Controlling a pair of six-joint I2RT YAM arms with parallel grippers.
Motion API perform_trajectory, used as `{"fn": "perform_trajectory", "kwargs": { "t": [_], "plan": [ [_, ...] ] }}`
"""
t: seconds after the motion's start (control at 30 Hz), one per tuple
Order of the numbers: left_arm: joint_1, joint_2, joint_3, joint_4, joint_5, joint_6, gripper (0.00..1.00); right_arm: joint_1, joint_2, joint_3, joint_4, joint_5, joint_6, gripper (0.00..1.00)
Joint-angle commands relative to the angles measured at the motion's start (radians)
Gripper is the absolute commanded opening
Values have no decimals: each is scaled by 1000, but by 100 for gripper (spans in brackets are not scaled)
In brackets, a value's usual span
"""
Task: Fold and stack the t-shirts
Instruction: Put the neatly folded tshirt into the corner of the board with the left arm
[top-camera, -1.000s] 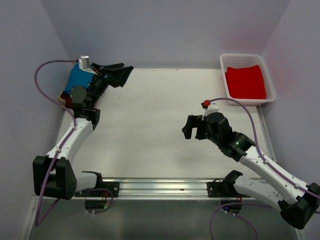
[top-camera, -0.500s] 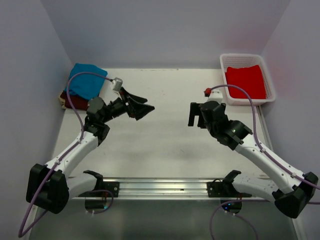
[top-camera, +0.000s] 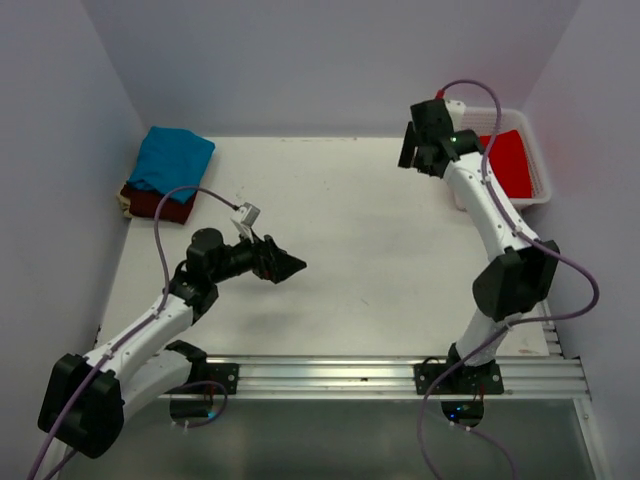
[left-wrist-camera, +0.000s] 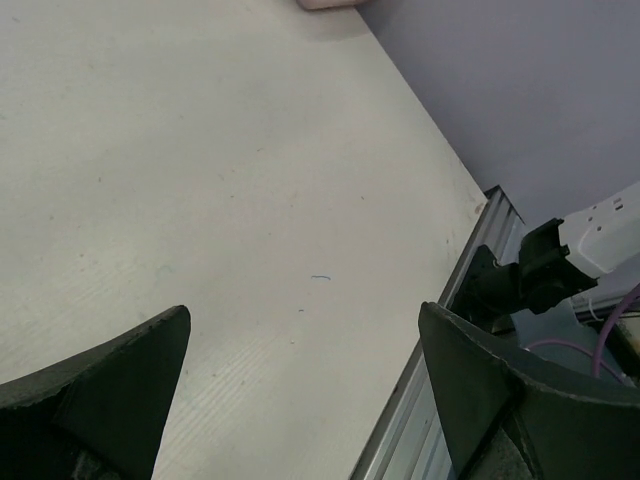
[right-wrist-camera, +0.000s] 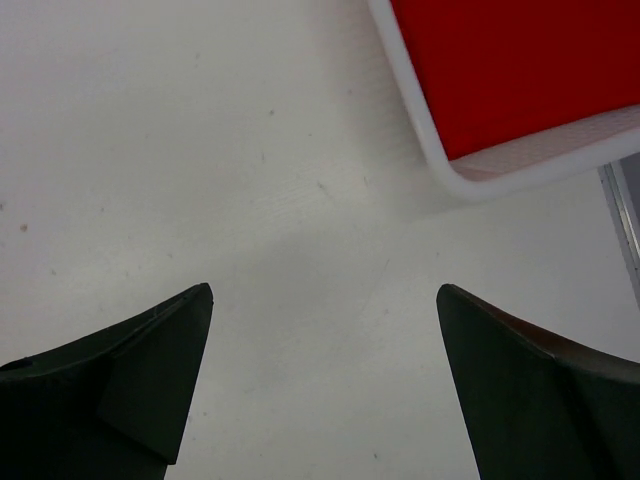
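Red shirt (top-camera: 512, 165) lies in basket (right-wrist-camera: 405, 80), maybe loosely folded. Teal shirt (top-camera: 172, 158) sits on maroon shirt (top-camera: 150, 203), far-left corner. Cloth soft, light, limp: pinch edge, expect sag. Right gripper (right-wrist-camera: 325, 300) spread wide, empty, beside basket corner. Left gripper (left-wrist-camera: 305, 320) likewise spread, empty, over table (left-wrist-camera: 200, 150).
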Motion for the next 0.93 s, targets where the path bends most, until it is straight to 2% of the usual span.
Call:
{"fn": "perform_trajectory", "kwargs": {
  "t": [0.0,0.13,0.23,0.3,0.37,0.53,0.67,0.8,0.9],
  "plan": [
    [-7,-72,-42,-101,-98,52,100,-168,141,255,-192,20,97,99],
    [-8,-123,-56,-189,-125,75,100,-269,387,452,-272,-43,121,99],
    [-8,-148,-63,-212,-128,83,100,-282,452,556,-307,-35,87,99],
    [-8,-161,-71,-215,-137,81,100,-282,424,497,-269,-52,72,99],
    [-8,-160,-76,-201,-134,77,100,-280,356,437,-174,-136,50,99],
    [-8,-129,-63,-184,-117,74,100,-282,252,262,27,-504,-36,99],
    [-8,-119,-66,-172,-117,68,100,-273,201,204,96,-671,-74,99],
    [-8,-117,-71,-166,-115,66,100,-260,184,177,136,-784,-94,99],
    [-8,-125,-77,-177,-120,69,100,-242,190,199,117,-752,-111,99]
  ]
}}
